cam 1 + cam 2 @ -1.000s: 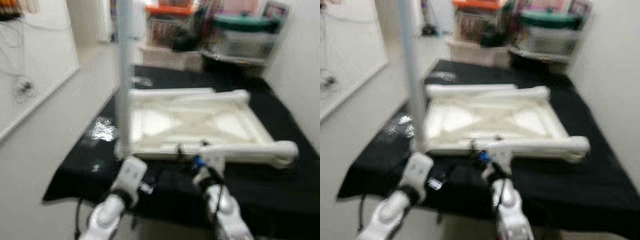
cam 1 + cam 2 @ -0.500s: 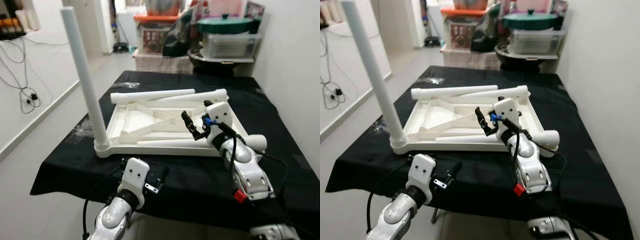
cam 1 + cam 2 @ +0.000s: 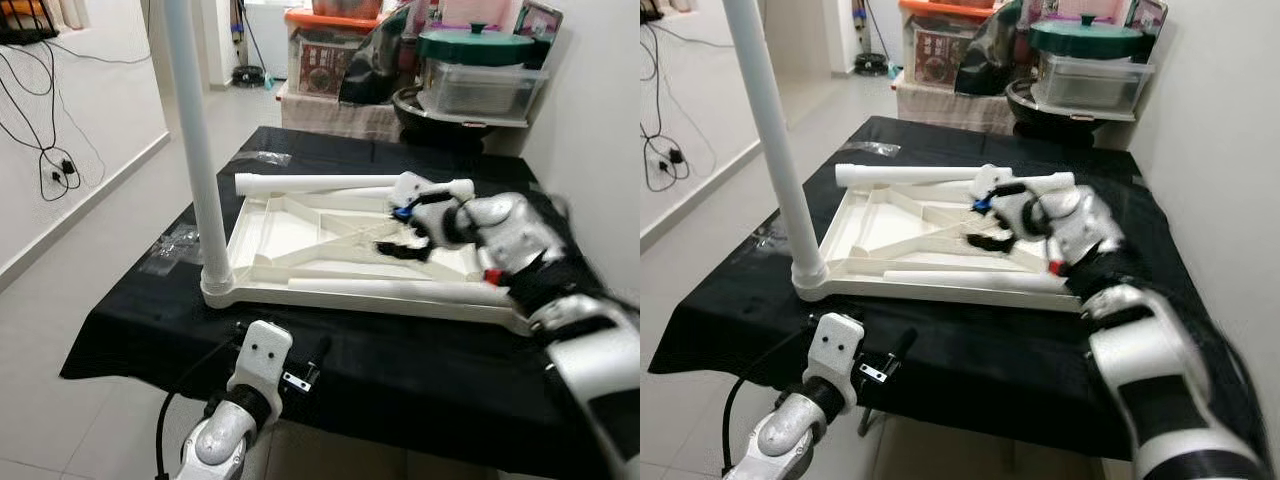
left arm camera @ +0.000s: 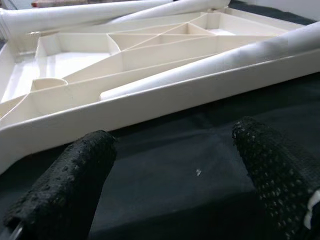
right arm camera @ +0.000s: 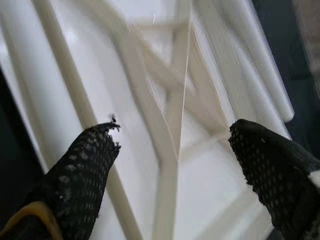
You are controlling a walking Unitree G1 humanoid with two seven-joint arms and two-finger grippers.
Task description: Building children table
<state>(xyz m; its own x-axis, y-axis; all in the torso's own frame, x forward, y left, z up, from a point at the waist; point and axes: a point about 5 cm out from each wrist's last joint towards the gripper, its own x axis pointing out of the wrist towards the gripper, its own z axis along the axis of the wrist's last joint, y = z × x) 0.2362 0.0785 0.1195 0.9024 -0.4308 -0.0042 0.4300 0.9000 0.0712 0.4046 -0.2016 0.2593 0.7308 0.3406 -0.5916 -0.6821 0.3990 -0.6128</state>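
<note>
Black-draped surface [image 3: 400, 370] carries the upturned tabletop [image 3: 300, 235], one leg [image 3: 195, 150] fitted; right gripper [image 3: 400, 232] hovers spread, probably seeking another leg [image 3: 390, 288]; left gripper [image 4: 170, 172] idles released

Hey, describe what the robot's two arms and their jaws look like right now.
Both arms are glossy silver-white shells with black joints. The left arm ends in a white boxy wrist block with a black cable looping beside it. The right arm carries a small blue part and a red tab. Fingers are black, rounded, with dimpled texture.
</note>
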